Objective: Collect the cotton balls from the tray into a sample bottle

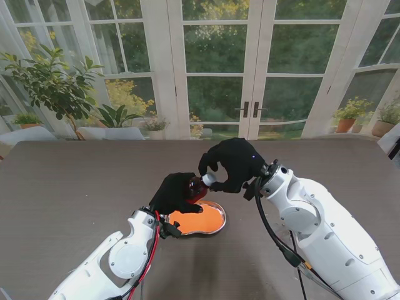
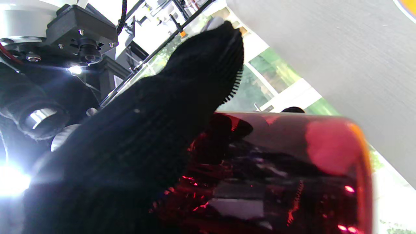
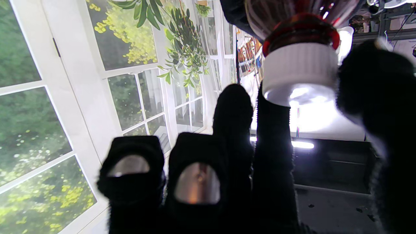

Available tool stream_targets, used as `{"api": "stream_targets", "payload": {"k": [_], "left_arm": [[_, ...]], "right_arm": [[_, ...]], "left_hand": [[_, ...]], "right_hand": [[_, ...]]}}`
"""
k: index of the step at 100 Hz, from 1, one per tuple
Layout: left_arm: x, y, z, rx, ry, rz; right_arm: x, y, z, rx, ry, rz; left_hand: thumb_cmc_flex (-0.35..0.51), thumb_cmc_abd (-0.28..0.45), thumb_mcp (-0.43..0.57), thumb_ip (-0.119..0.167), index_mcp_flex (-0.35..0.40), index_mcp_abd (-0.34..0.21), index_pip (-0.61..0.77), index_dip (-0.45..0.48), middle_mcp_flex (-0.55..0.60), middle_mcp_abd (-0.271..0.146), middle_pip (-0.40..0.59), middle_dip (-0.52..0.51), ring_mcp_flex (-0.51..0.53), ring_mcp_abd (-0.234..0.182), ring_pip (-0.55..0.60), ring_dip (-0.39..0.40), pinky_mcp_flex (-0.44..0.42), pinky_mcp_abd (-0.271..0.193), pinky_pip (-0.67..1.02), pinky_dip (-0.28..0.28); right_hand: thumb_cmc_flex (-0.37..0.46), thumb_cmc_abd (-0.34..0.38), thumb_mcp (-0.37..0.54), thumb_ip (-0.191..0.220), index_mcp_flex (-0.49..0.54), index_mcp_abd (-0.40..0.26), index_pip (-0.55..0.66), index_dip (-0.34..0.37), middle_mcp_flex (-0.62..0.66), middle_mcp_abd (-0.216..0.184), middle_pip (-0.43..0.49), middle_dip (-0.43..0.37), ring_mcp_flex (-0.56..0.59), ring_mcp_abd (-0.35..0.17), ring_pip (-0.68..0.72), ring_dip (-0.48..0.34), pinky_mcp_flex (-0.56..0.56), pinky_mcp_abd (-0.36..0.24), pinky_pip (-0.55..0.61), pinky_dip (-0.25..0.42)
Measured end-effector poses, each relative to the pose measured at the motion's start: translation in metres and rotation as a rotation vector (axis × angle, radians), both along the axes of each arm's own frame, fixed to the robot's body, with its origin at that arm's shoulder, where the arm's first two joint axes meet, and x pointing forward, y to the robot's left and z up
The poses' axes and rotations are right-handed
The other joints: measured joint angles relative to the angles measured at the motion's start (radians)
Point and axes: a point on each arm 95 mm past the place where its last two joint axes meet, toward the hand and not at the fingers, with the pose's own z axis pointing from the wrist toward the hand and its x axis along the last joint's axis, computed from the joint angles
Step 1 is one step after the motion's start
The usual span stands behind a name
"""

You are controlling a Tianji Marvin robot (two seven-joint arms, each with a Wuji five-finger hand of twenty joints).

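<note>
The shallow orange oval tray (image 1: 199, 219) lies near the tabletop's centre; no cotton balls can be made out. Above its far rim, the dark red translucent bottle (image 1: 195, 187) is clamped in the left hand (image 1: 174, 193). The ribbed white screw cap (image 3: 299, 73) is pinched by the right hand (image 1: 232, 164); the bottle should be held rigid while the cap is turned squarely.

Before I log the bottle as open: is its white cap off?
No, the white cap sits on the bottle neck, right hand fingers around it.

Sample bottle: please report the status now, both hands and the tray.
Left hand shut on red sample bottle, held over the tray. Right hand fingers on its white cap, cap on. No cotton balls visible. Nothing in the way.
</note>
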Motion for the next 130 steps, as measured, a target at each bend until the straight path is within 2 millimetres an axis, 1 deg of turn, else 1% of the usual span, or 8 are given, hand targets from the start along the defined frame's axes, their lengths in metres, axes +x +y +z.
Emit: {"api": "stream_targets", "payload": {"k": [13,35,65,70,76,87,118,130], "left_arm": [[0.0,0.0,0.0,0.003,0.003,-0.006],[0.001,-0.001,0.001,0.005,0.002,-0.009],[0.001,0.0,0.004,0.008,-0.011,-0.002],[0.001,0.0,0.004,0.008,-0.011,-0.002],[0.001,-0.001,0.004,0.007,-0.011,-0.003],[0.001,-0.001,0.004,0.005,-0.011,-0.003],[0.001,-0.001,0.005,0.004,-0.012,-0.006],[0.001,-0.001,0.006,0.002,-0.013,-0.007]], "right_arm": [[0.0,0.002,-0.001,0.001,0.007,0.007],[0.002,0.003,-0.002,-0.002,0.011,-0.006],[0.003,0.005,-0.001,0.007,0.0,-0.046],[0.003,0.005,-0.001,0.004,0.001,-0.049],[0.004,0.006,-0.001,-0.004,0.001,-0.056],[0.006,0.007,-0.001,-0.018,0.008,-0.079],[0.01,0.01,-0.001,-0.053,0.001,-0.133],[0.01,0.009,0.0,-0.07,-0.002,-0.141]], "left_hand": [[0.0,0.0,0.0,0.0,0.0,0.0,0.0,0.0,0.0,0.0,0.0,0.0,0.0,0.0,0.0,0.0,0.0,0.0,0.0,0.0],[0.0,0.0,0.0,0.0,0.0,0.0,0.0,-0.001,0.0,0.0,0.0,0.0,0.0,0.0,0.0,0.0,0.0,0.0,0.0,0.001],[0.0,0.0,0.0,0.0,0.0,0.002,-0.001,-0.01,0.0,0.0,0.0,0.0,0.0,0.0,0.0,0.0,0.0,0.0,0.0,0.001],[0.0,0.0,0.0,0.0,0.0,0.002,-0.001,-0.01,0.0,0.0,0.0,0.0,0.0,0.0,0.0,0.0,0.0,0.0,0.0,0.001],[0.0,0.0,0.0,0.0,0.0,0.002,-0.001,-0.01,0.0,0.0,0.0,0.0,0.0,0.0,0.0,0.0,0.0,0.0,0.0,0.001],[0.0,0.0,0.0,0.0,0.0,0.003,-0.001,-0.01,0.0,0.0,0.0,0.0,0.0,0.0,0.0,0.0,0.0,0.0,0.0,0.001],[0.0,0.0,0.0,0.0,0.0,0.002,-0.001,-0.01,0.0,0.0,0.0,0.0,0.0,0.0,0.0,0.0,0.0,0.0,0.0,0.001],[0.0,0.0,0.0,0.0,0.0,0.002,-0.001,-0.01,0.0,0.0,0.0,0.0,0.0,0.0,0.0,0.0,0.0,0.0,0.0,0.001]], "right_hand": [[0.0,0.014,0.0,-0.044,0.012,0.01,0.027,0.001,0.015,-0.001,0.0,0.005,0.002,0.003,0.029,0.01,0.017,0.006,0.011,0.0],[-0.022,0.063,-0.001,-0.185,0.023,0.033,0.146,-0.146,0.061,-0.004,0.001,0.011,0.004,0.014,0.069,0.032,0.055,0.019,0.022,0.0],[-0.055,0.165,-0.037,-0.201,0.071,0.081,0.176,-0.173,0.088,-0.004,0.049,0.021,0.006,0.022,0.112,0.058,0.096,0.032,0.033,-0.001],[-0.075,0.185,-0.044,-0.165,0.084,0.083,0.176,-0.155,0.094,-0.004,0.062,0.02,0.006,0.024,0.116,0.058,0.098,0.032,0.043,-0.001],[-0.118,0.275,-0.068,-0.081,0.114,0.085,0.145,-0.019,0.097,-0.002,0.088,0.011,0.006,0.026,0.125,0.061,0.099,0.032,0.051,-0.001],[-0.165,0.405,-0.12,-0.046,0.147,0.085,0.159,0.05,0.108,0.001,0.14,0.011,0.006,0.037,0.141,0.07,0.106,0.032,0.058,-0.001],[-0.221,0.696,-0.311,0.013,0.158,0.085,0.218,0.064,0.11,0.006,0.21,-0.02,0.006,0.049,0.154,0.074,0.108,0.032,0.075,-0.002],[-0.221,0.778,-0.391,0.027,0.152,0.085,0.127,0.025,0.111,0.006,0.118,-0.053,0.006,0.05,0.141,0.069,0.093,0.032,0.075,-0.003]]}}
